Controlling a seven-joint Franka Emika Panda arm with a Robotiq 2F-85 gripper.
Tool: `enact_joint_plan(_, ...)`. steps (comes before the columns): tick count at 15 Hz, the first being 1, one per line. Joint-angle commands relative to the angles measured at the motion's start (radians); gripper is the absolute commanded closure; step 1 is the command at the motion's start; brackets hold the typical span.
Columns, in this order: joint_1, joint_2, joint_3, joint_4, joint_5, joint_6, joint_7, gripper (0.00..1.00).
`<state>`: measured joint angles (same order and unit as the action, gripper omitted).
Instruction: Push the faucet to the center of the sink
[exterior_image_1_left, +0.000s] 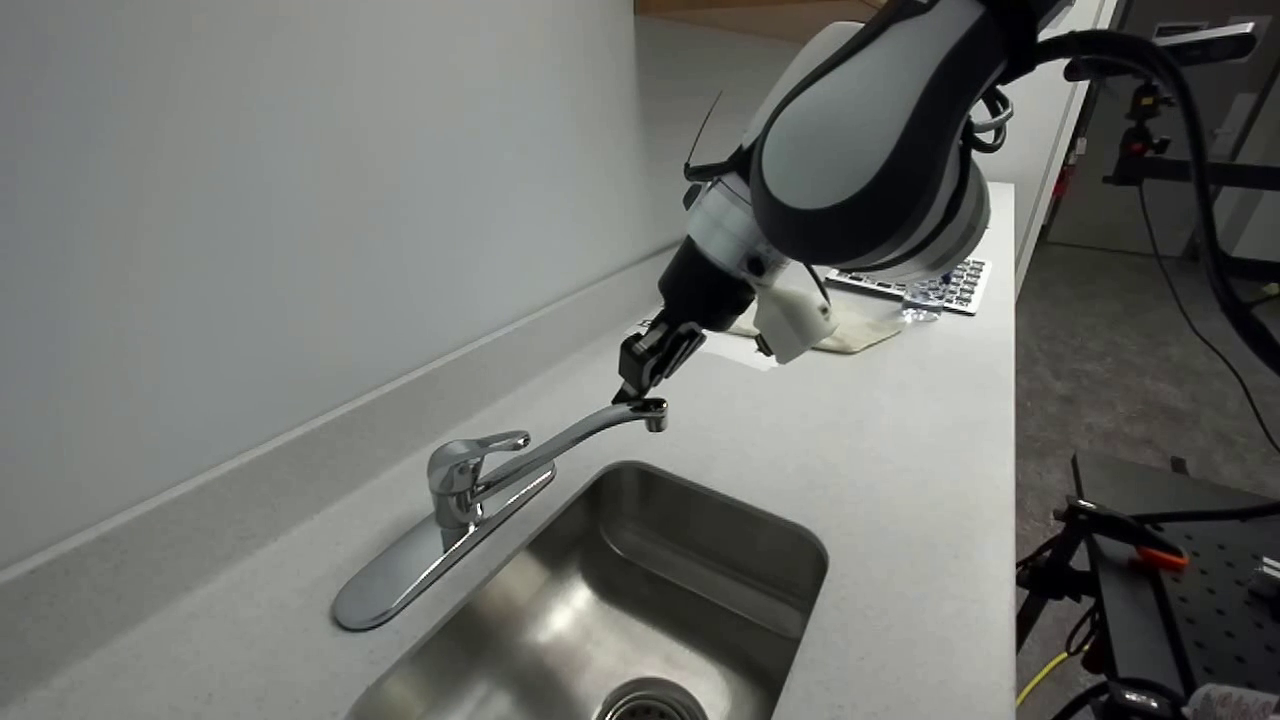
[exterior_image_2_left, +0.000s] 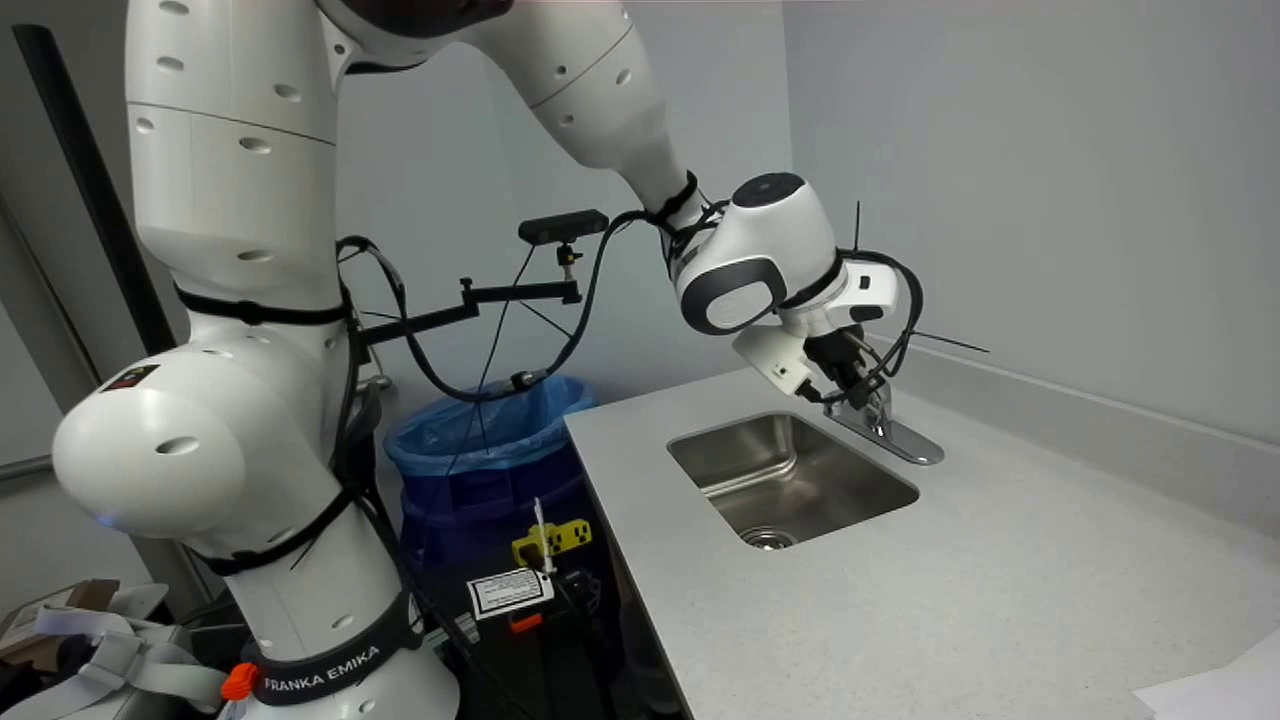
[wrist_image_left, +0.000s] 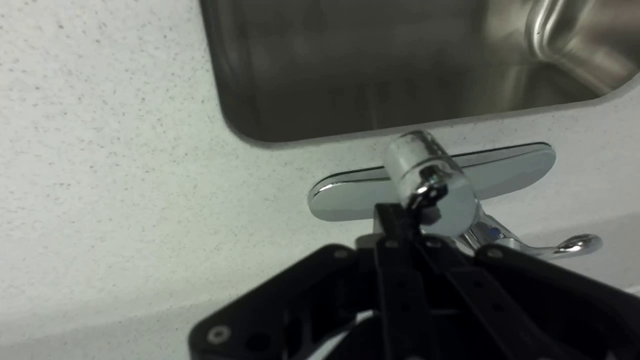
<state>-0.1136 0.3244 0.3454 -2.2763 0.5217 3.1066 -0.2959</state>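
Near the middle of the frame in an exterior view, the spout (exterior_image_1_left: 575, 434) of the chrome single-lever faucet (exterior_image_1_left: 458, 487) ends past the upper edge of the stainless-steel sink (exterior_image_1_left: 710, 560), so it does not yet stand over the centre. The Robotiq gripper (exterior_image_1_left: 628, 392) has its fingers together, apparently clamping nothing. Its tips are placed at the upper left of the spout's end, I think because from there a plain push can swing it sinkward; whether they touch, I cannot tell.
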Motion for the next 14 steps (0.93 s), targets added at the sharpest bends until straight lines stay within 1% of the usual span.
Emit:
enact_joint_plan(1, -0.045, -0.031, 0.088, -0.053, 0.052, -0.054, -0.018, 1.00)
enact_joint_plan(3, -0.066, -0.037, 0.126, -0.066, 0.072, -0.057, -0.019, 1.00)
enact_joint_plan(6, -0.111, -0.039, 0.204, -0.076, 0.118, -0.045, -0.031, 1.00)
enact_joint_plan(14, -0.257, -0.032, 0.417, -0.109, 0.245, -0.029, -0.075, 1.00)
